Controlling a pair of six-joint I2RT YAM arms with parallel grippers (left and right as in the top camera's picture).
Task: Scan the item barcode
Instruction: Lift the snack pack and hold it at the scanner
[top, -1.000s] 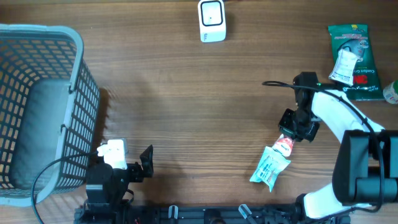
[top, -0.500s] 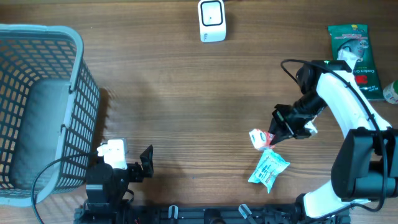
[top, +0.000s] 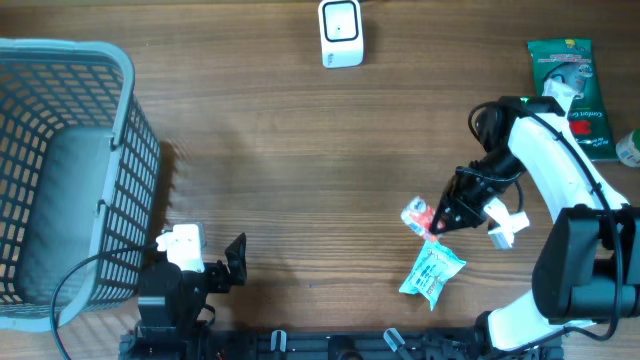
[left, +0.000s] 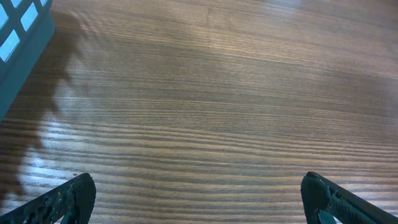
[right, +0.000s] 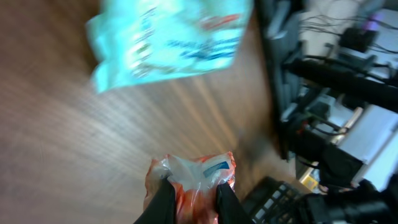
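The right gripper (top: 437, 221) pinches a red packet (top: 416, 215), near right. The scanner (top: 340, 33) sits at the far edge, so carrying and scanning likely remain. The left gripper (top: 236, 262) has its jaws spread.

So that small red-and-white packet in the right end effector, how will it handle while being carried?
Probably floppy: the red-and-white packet crumples where the right end effector pinches it. Likely light for its size, since a pinch at one end seems enough to carry it. Its shiny plastic film could slip.
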